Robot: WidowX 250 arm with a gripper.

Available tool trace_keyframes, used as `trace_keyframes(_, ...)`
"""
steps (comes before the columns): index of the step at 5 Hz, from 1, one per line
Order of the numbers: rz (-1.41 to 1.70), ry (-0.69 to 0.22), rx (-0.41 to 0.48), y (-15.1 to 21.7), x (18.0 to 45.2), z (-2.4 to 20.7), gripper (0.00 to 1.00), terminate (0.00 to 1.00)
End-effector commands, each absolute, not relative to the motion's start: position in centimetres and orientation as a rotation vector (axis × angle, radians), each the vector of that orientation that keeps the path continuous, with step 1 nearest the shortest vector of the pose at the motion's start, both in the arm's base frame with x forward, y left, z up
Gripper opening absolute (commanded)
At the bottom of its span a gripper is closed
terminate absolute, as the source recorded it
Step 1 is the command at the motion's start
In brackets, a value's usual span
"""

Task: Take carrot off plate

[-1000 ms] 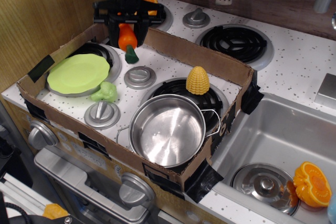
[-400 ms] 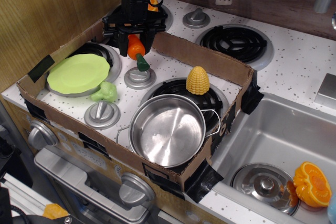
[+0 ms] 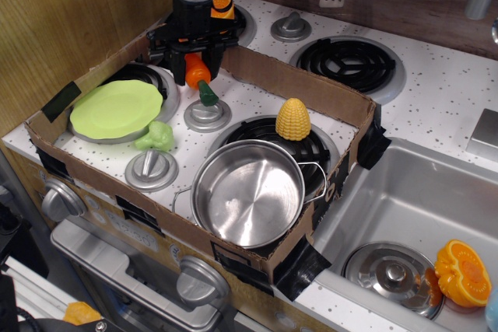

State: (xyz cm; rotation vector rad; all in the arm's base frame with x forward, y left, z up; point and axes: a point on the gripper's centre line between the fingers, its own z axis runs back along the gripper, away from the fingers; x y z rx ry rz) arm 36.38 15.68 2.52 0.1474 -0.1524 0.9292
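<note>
The plate [image 3: 116, 106] sits empty at left. Right of it the carrot [image 3: 199, 80] hangs tilted, green end touching a silver knob [image 3: 207, 115], orange top seemingly pinched in the gripper [image 3: 196, 61] jaws. It looks light, stiff, slick; mid-body grip suits.

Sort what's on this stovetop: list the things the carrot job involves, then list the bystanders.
Job:
carrot, held in the end effector
lime-green plate, now bare

Bystanders:
corn cob
steel pot
green broccoli toy
cardboard box
orange citrus half in the sink
</note>
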Motion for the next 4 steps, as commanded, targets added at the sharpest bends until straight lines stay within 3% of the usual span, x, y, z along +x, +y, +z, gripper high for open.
trace_keyframes(1,0.870,-0.252,0.105,16.7,37.2,4.5,1.00,0.00)
trace_keyframes(3,0.819,-0.285,0.159,16.7,37.5,7.5,1.00,0.00)
trace_keyframes(4,0.772,-0.302,0.136,16.5,37.6,9.6,1.00,1.00)
